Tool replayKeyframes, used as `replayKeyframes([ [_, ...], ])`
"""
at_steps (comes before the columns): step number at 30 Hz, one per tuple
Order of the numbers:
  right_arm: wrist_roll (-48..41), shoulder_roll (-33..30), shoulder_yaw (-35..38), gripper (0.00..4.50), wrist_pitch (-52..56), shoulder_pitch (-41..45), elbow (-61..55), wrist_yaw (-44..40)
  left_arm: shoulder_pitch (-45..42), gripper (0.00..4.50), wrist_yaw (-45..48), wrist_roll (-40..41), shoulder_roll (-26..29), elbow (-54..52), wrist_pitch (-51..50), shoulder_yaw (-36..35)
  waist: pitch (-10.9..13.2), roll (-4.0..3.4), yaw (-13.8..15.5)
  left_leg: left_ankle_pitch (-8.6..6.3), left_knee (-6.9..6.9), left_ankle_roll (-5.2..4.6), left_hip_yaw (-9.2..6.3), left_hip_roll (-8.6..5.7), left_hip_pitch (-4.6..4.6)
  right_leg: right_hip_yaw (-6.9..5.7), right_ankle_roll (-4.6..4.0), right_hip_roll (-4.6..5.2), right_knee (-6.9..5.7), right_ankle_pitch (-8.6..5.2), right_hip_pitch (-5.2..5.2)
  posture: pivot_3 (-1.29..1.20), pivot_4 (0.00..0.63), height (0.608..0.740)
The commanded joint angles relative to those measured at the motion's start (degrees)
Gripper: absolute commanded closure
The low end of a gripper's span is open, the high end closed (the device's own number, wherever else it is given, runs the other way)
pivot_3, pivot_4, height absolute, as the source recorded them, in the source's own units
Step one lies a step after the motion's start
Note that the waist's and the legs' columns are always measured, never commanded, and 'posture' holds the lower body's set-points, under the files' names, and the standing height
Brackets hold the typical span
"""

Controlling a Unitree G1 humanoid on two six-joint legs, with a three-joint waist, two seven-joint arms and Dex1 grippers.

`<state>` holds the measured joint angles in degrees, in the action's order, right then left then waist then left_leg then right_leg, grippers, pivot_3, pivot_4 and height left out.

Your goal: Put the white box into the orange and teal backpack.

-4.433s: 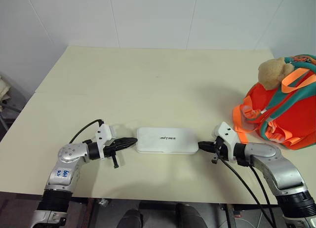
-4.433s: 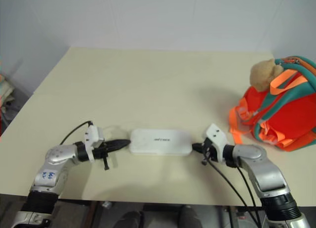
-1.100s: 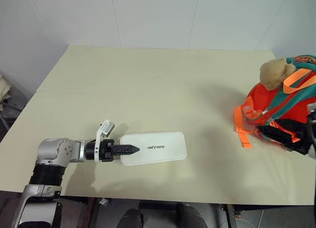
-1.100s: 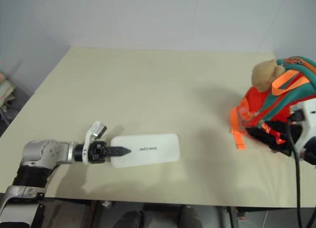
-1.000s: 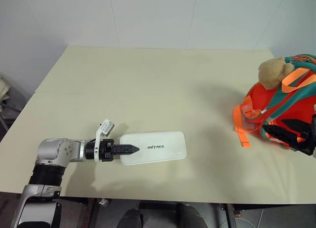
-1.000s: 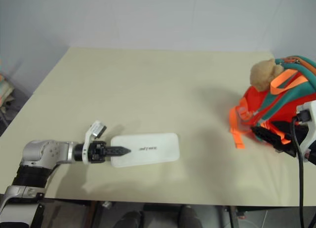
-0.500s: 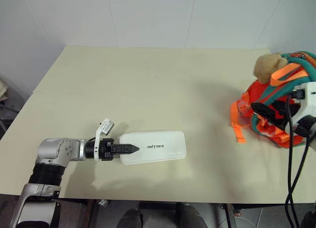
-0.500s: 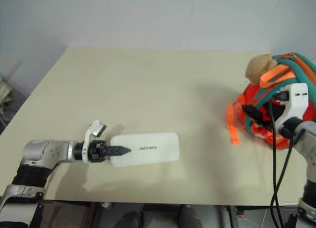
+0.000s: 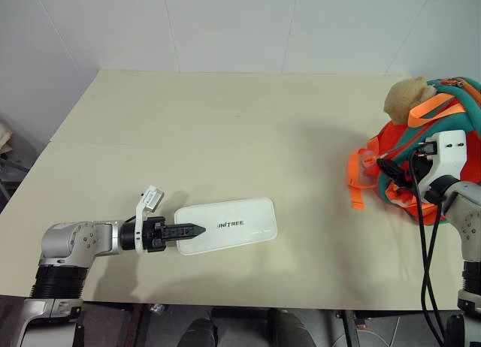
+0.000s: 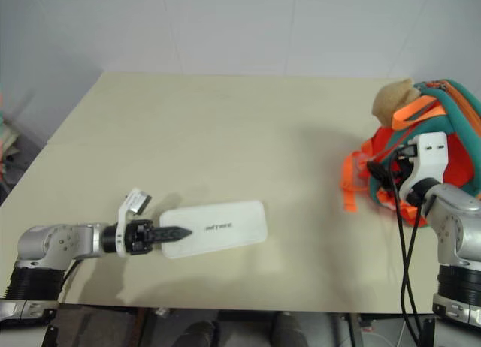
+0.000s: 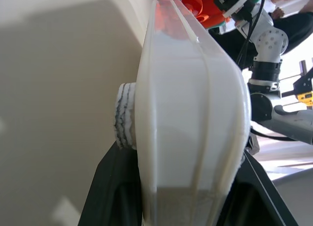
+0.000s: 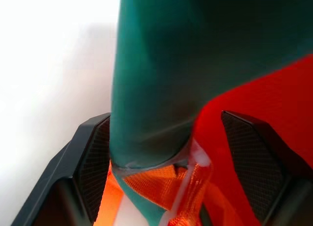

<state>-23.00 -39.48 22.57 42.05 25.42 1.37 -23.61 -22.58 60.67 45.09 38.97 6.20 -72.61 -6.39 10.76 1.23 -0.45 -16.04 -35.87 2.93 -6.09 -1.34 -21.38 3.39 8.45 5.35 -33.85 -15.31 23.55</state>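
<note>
1. Head camera, left eye view: The white box is held just above the beige table, near the front edge and left of centre, with its dark lettering facing up. The left gripper reaches in from the left, roughly level, and is clamped on the box's left end; one black finger lies over the top face. The orange and teal backpack stands at the table's right edge, well apart from the box. A tan plush bear sits at its upper left, and an orange strap hangs down onto the table.

2. Head camera, right eye view: The right gripper is at the backpack's left face, its black fingers against the orange and teal fabric. A white housing sits just behind the fingers, and black cables hang from it.

3. Left wrist view: The box's end stands between the two black fingers, one on each broad face. The backpack and the right arm are in the background, beyond the box's far end.

4. Right wrist view: The two textured pads stand wide apart. A teal band and orange fabric of the backpack lie between them. The pads are not closed on the fabric.
</note>
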Motion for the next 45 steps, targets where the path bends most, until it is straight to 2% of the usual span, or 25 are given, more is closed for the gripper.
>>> replayKeyframes([
  [1,0.95,2.86,0.62,0.38,-5.04,2.88,0.71,3.13,-0.24,3.22,-1.25,0.28,0.27,-1.05,0.17,-0.45,0.00,0.00,-0.15,0.00,0.00,0.01,0.00,0.00,0.01,0.00,0.00,0.00,-0.01,0.00,-0.01,0.00,0.150,0.740],
  [9,2.08,8.66,1.12,0.38,-12.57,6.53,5.24,7.66,-1.38,3.22,-1.24,0.19,-0.03,0.07,1.08,0.28,0.00,0.00,-0.32,0.01,0.07,0.03,0.00,0.00,0.03,0.01,0.01,0.01,0.00,0.00,0.00,0.00,0.150,0.740],
  [10,2.21,8.89,0.98,0.54,-13.30,6.57,5.47,7.78,-1.38,3.22,-1.25,0.16,-0.03,0.15,1.19,0.33,0.00,0.00,-0.32,0.01,0.09,0.03,0.00,0.00,0.02,0.01,0.01,0.01,0.00,0.00,0.01,0.00,0.150,0.740],
  [13,2.97,9.30,0.76,1.18,-16.36,6.72,6.72,8.15,-1.20,3.22,-1.47,0.04,-0.15,0.38,1.86,0.14,0.00,0.00,-0.40,0.01,0.11,0.03,0.00,-0.01,0.02,0.01,0.01,0.02,0.02,0.01,0.01,0.00,0.150,0.740],
  [17,3.34,9.39,0.45,2.63,-18.48,7.11,8.21,8.39,-1.26,3.22,-1.70,-0.21,-0.21,1.00,2.93,-0.09,0.00,0.00,-0.74,0.02,0.11,0.03,0.00,0.00,0.03,0.01,0.01,0.01,-0.01,0.00,0.01,0.00,0.150,0.740],
  [20,2.81,9.63,-0.22,3.55,-19.91,7.40,8.67,7.13,-1.63,3.22,-0.77,-0.31,0.52,1.86,4.00,-0.17,0.00,0.00,-1.11,0.02,0.09,0.03,0.00,-0.01,0.03,0.01,0.01,0.01,-0.01,0.00,0.00,0.00,0.150,0.740],
  [22,2.05,9.77,-0.52,3.91,-19.97,7.73,8.96,6.28,-1.97,3.22,-0.58,-0.60,0.78,2.63,5.02,-0.43,0.00,0.00,-1.16,0.02,0.10,0.03,0.00,-0.01,0.03,0.01,0.01,0.01,-0.01,0.01,0.00,0.00,0.150,0.740],
  [26,-0.29,10.03,-1.60,3.91,-18.07,8.86,8.63,2.99,-2.41,3.22,-0.26,-1.40,1.41,4.49,7.54,-1.06,0.00,0.00,-1.39,0.02,0.12,0.03,0.00,0.00,0.05,0.03,0.01,-0.01,-0.02,0.01,0.01,0.00,0.150,0.740],
  [30,-8.35,10.49,-3.72,3.91,-10.03,11.00,3.35,-4.34,-1.79,3.22,0.36,-2.02,2.80,5.73,9.78,-1.83,0.01,-0.02,-1.68,0.02,0.17,0.03,0.01,0.05,0.08,0.04,0.01,-0.05,-0.02,0.00,0.02,0.00,0.150,0.740],
  [35,-17.29,5.89,-11.07,3.91,2.94,10.16,-6.97,-17.53,-0.39,3.22,-0.36,-2.67,4.29,7.14,12.45,-3.90,0.02,-0.03,-1.91,0.02,0.28,0.03,0.00,0.13,0.10,0.04,-0.01,-0.08,-0.03,-0.01,0.06,0.00,0.150,0.740],
  [38,-21.44,3.69,-13.29,3.91,8.44,10.18,-10.75,-22.18,-1.08,3.22,-1.81,-2.32,4.27,9.47,13.83,-7.17,0.02,-0.03,-1.87,0.01,0.31,0.02,0.01,0.12,0.09,0.03,-0.01,-0.07,0.01,-0.01,0.06,0.00,0.150,0.740],
  [45,-42.70,0.12,-8.29,3.91,26.75,14.49,-15.21,-24.86,1.38,3.22,-2.48,-2.76,6.00,11.51,16.35,-10.96,0.02,-0.03,-1.60,0.01,0.33,0.02,0.02,0.13,0.06,0.05,-0.03,-0.03,0.03,-0.02,0.12,0.00,0.150,0.740],
])
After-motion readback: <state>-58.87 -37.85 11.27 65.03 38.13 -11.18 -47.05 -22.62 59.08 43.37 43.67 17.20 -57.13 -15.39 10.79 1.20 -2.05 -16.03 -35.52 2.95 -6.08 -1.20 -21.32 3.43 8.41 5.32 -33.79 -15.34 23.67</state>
